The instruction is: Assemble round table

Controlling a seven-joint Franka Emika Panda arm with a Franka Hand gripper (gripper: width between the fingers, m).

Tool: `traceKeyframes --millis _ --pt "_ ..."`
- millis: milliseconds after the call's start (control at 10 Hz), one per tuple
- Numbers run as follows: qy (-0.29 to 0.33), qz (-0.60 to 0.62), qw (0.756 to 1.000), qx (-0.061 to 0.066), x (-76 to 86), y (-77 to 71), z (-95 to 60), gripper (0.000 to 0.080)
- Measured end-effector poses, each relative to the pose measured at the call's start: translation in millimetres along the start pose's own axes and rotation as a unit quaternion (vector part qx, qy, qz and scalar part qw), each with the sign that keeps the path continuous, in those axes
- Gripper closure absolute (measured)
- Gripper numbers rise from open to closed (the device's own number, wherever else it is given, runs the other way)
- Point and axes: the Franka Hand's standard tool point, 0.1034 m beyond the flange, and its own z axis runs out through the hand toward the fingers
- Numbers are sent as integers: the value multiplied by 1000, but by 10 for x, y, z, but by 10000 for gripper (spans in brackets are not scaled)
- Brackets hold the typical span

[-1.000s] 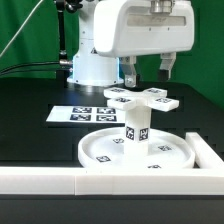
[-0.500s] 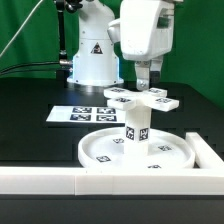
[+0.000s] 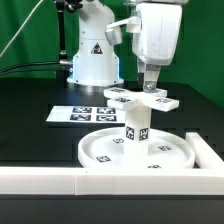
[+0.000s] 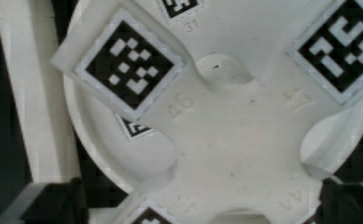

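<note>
The large rimmed round disc [image 3: 105, 150] lies at the front of the table. The short square leg [image 3: 136, 125] stands upright on it. The flat cross-shaped foot piece [image 3: 141, 97] rests on top of the leg. My gripper [image 3: 150, 82] hangs right above the foot piece, open and empty, fingers pointing down. In the wrist view the foot piece [image 4: 222, 110] fills the picture with its tags. My gripper [image 4: 199, 200] straddles it there, with one dark fingertip [image 4: 57, 196] at each side of the piece, apart from it.
The marker board [image 3: 80, 114] lies on the black table to the exterior view's left of the foot piece. The long white border rail [image 3: 60, 180] runs along the front and up the right side. The arm's white base [image 3: 92, 58] stands behind.
The gripper has turned about its upright axis and is now lower over the foot piece. The parts have not moved.
</note>
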Motion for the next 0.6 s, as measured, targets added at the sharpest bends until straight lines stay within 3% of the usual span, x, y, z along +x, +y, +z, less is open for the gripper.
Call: traceKeyframes --millis 600 --pt "-2 6 1000 10 -42 -90 93 151"
